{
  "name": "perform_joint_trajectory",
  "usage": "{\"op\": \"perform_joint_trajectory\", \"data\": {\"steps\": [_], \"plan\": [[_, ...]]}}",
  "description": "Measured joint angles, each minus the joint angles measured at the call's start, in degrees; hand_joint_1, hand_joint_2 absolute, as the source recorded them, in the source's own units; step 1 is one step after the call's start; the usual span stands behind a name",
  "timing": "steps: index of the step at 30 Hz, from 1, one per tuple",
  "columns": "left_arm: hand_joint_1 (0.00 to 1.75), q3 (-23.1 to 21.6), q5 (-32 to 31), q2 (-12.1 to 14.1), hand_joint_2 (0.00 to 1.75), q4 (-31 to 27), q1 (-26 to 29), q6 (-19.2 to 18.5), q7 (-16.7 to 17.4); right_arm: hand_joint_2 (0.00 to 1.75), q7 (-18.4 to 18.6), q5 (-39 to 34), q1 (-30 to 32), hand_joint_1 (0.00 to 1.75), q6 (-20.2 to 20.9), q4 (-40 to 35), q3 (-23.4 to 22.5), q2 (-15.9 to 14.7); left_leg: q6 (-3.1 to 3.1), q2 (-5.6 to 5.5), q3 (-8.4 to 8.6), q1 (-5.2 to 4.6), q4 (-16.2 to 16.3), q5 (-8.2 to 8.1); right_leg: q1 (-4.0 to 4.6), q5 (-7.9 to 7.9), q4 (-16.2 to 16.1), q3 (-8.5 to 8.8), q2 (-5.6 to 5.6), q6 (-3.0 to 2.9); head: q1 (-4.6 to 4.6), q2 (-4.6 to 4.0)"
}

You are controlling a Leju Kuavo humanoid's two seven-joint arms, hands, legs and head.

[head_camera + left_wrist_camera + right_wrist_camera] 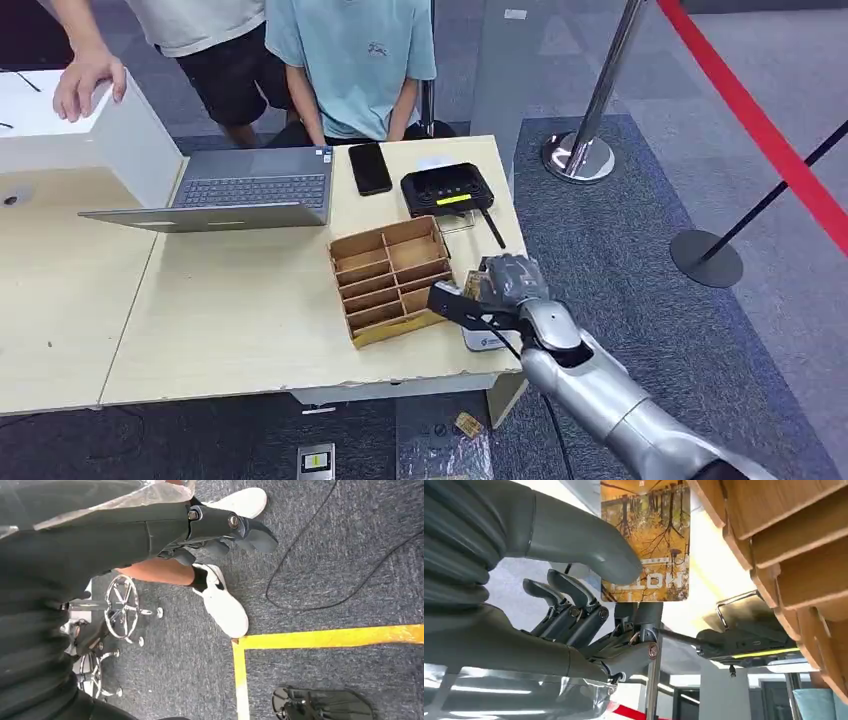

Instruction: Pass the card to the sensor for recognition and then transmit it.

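Card (645, 540) is held pinched under the thumb of the right hand (497, 290) beside the wooden divider tray (390, 280), short of the black sensor (447, 189) on the surface; recognition and handover are judged outstanding, while the left hand (220, 527) hangs, fingers open, empty.

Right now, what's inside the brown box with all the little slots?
The slots of the wooden organizer box look empty from the head view. The right hand beside it holds the card, outside the box.

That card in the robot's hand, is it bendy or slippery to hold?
Probably stiff: the card stays flat though the right hand pinches only one end. Its glossy printed face looks slippery. Thin, so likely very light.
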Motion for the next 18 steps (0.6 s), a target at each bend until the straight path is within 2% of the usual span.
{"op": "perform_joint_trajectory", "data": {"steps": [18], "plan": [[0.00, -1.2, 0.7, 0.0, 1.75, 0.0, -0.1, 0.0, -0.4, 1.75, -2.0, 1.6, -0.1, 1.75, -1.6, 4.4, 1.1, 1.1, 0.00, 0.00, 0.01, 0.00, 0.0, 0.00, 0.00, 0.00, 0.0, 0.01, 0.00, 0.00, 0.00, 0.00]]}}
